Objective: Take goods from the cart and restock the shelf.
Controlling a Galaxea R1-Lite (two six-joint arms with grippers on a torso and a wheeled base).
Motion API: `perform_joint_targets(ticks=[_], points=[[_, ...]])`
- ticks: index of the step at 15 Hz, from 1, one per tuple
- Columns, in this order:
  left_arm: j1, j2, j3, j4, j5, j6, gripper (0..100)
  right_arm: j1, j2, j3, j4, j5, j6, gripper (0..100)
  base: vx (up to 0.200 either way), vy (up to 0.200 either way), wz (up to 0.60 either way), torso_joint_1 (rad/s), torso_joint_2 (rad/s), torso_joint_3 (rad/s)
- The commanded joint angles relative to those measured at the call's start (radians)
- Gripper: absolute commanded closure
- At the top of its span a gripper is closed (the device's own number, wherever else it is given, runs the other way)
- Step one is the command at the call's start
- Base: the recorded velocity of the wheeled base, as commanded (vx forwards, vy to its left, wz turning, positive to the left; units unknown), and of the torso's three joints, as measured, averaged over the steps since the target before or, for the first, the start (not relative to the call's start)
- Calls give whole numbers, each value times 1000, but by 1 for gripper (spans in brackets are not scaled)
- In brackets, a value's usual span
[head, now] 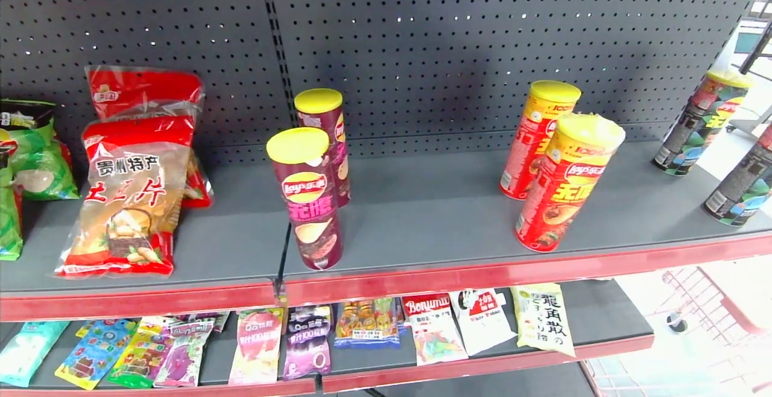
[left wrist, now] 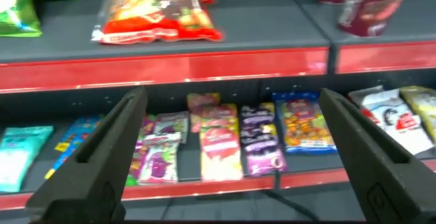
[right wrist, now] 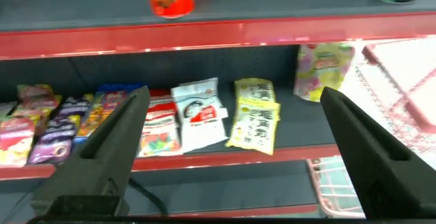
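Seen from the head, the upper shelf [head: 422, 281] carries goods in separate groups. There are green bags [head: 36, 155] at the far left, then red crisp bags [head: 129, 198]. Two purple cans [head: 307, 198] stand near the middle, two red cans [head: 564, 186] to their right, and two dark cans [head: 699, 125] at the right end. Wide bare stretches lie between the groups. The lower shelf [head: 482, 364] holds a row of flat sweet packets [head: 307, 339]. The cart [head: 718, 306] sits low on the right, too washed out to tell what is in it. I judge the restocking partly done at best, since the gaps could take more stock.

From the left wrist, the left pincer [left wrist: 231, 163] has its fingers wide apart with nothing between them. It faces the sweet packets, below the red rim of the upper shelf.

From the right wrist, the right pincer [right wrist: 231, 163] is likewise spread and empty. It faces the right part of the lower shelf, with a corner of the cart beside it.

No goods are in hand, so the next item has yet to be taken from the cart. The front cans stand tall near the rim and look easy to topple when anything is set down beside them.
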State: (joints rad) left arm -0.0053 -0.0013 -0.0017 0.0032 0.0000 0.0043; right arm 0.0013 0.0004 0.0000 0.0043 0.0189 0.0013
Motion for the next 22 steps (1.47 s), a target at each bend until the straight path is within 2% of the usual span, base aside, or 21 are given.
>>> perform_joint_targets(ticks=[1, 20, 22], points=[[1, 1, 0, 0, 0, 0, 0, 0, 1, 0, 0, -1, 0, 0, 0, -200, 0, -2, 2, 2], [1, 1, 0, 0, 0, -1, 0, 0, 1, 0, 0, -27, 0, 0, 0, -200, 0, 3, 2, 2], [1, 1, 0, 0, 0, -1, 0, 0, 1, 0, 0, -28, 0, 0, 0, 0, 0, 0, 0, 0]])
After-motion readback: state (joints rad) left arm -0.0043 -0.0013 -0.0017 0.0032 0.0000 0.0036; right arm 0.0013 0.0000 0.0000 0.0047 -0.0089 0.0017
